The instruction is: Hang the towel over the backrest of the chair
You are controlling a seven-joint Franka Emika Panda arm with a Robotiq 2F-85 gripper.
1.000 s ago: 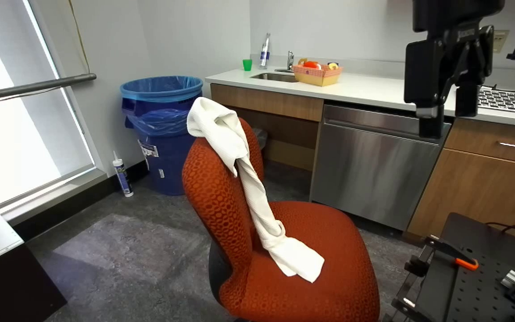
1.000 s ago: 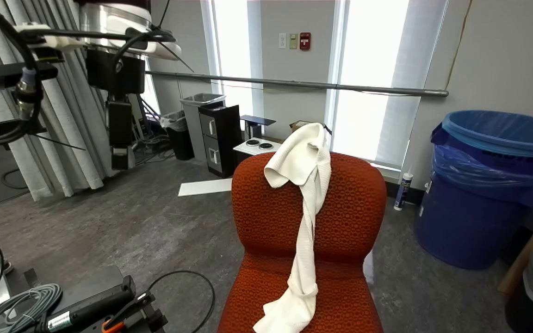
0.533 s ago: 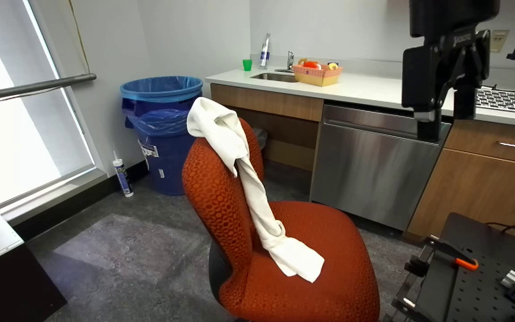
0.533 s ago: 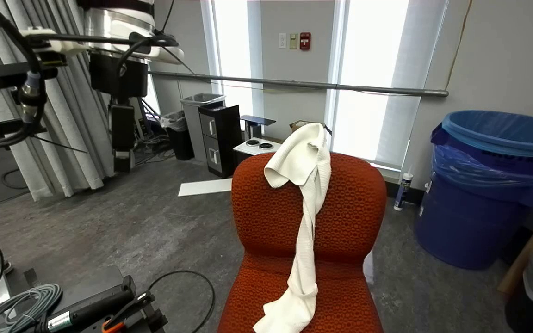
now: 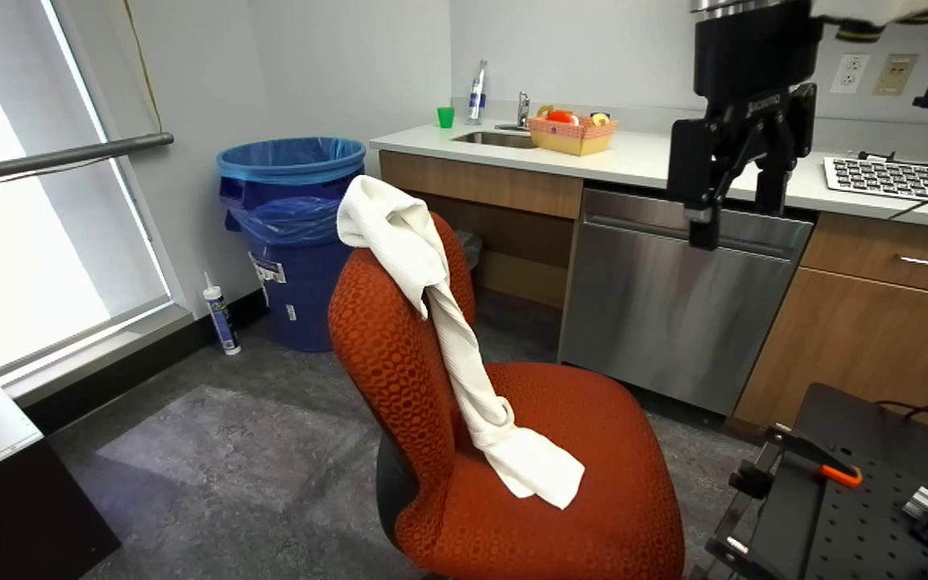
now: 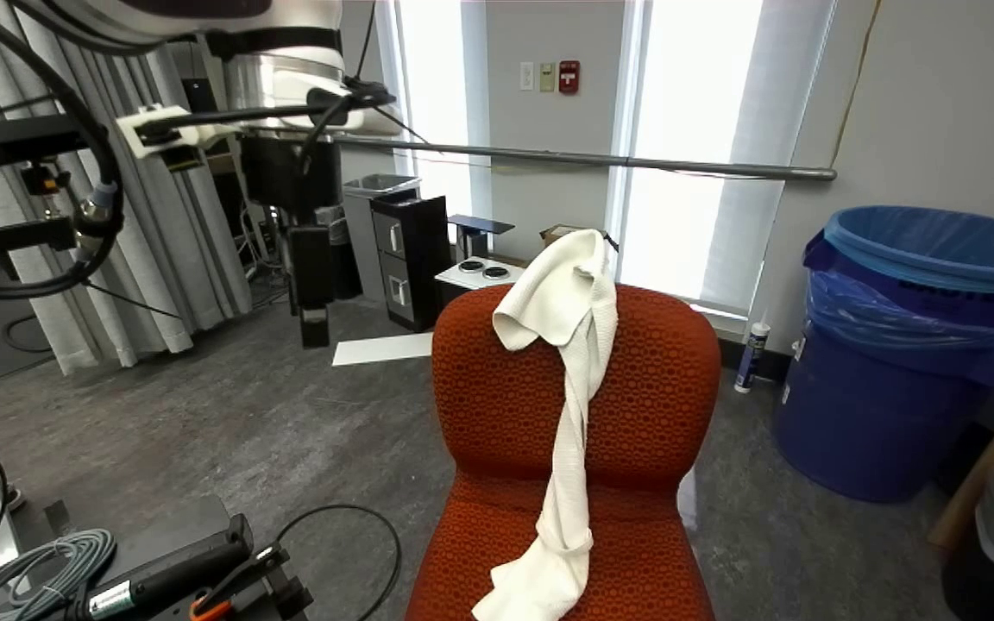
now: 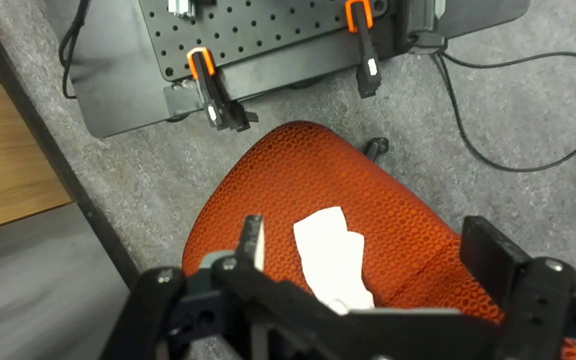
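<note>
Left to right in an exterior view: towel (image 5: 461, 358) draped over the backrest (image 5: 391, 346), below the left corner of the worktop (image 5: 637, 153), 1 end on the seat (image 5: 593, 419); gripper (image 5: 737, 219), jaws parted and empty, seen against the front edge. Probable step: approach; next likely calls for grasping, evening the drape.

Side-on and close to the chair (image 5: 561, 411) in an exterior view, dishwasher (image 5: 665, 306) beyond it; facing the chair's front in an exterior view, windows (image 6: 695, 95) behind it; wrist view peers down over its seat (image 7: 308, 170), all three sharing the chair!
</note>
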